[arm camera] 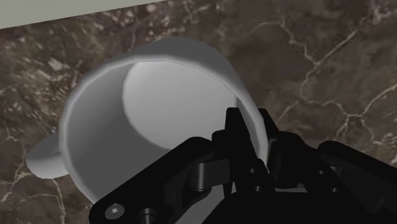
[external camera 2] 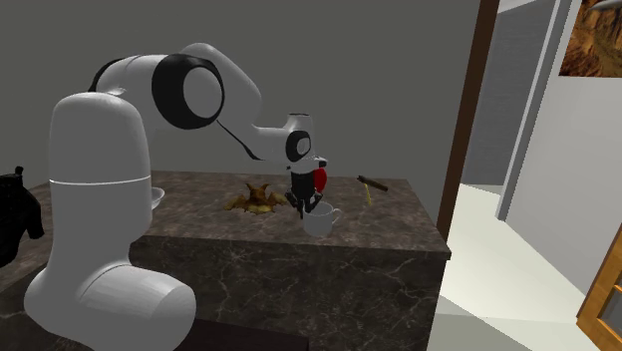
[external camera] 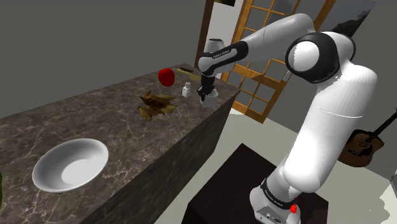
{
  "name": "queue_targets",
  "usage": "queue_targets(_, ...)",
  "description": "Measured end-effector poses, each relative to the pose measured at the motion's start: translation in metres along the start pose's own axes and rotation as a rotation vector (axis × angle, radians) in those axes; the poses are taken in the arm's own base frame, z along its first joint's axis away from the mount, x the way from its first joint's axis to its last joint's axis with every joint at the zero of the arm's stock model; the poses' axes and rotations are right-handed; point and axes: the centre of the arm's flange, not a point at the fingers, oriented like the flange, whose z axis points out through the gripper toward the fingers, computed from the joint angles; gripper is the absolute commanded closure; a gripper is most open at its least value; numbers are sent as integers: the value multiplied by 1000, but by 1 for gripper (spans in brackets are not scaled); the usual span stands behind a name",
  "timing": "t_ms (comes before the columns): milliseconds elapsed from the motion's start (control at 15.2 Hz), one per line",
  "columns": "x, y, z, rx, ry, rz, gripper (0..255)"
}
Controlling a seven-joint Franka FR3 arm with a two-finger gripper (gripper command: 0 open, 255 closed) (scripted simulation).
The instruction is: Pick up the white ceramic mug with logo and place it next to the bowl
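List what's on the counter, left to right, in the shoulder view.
bowl → brown clump → bottle → mug, with the pincer clasping its rim.

Arm (external camera: 331, 121): smooth white rounded shells, faint seam lines | joints (external camera: 316, 57): glossy dark caps and bands | forearm (external camera: 273, 35): small light lettering (external camera: 219, 55), illegible | base collar (external camera: 273, 191): black ring, red dot (external camera: 293, 208) at its foot | gripper (arm camera: 253, 137): all black, blocky, two fingers, round screw head (arm camera: 114, 209) on housing | stand (external camera: 248, 172): plain dark box.
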Motion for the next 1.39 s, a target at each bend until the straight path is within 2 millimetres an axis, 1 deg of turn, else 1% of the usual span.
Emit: queue_targets(1386, -2, 6, -109, 0, 0, 0, 255)
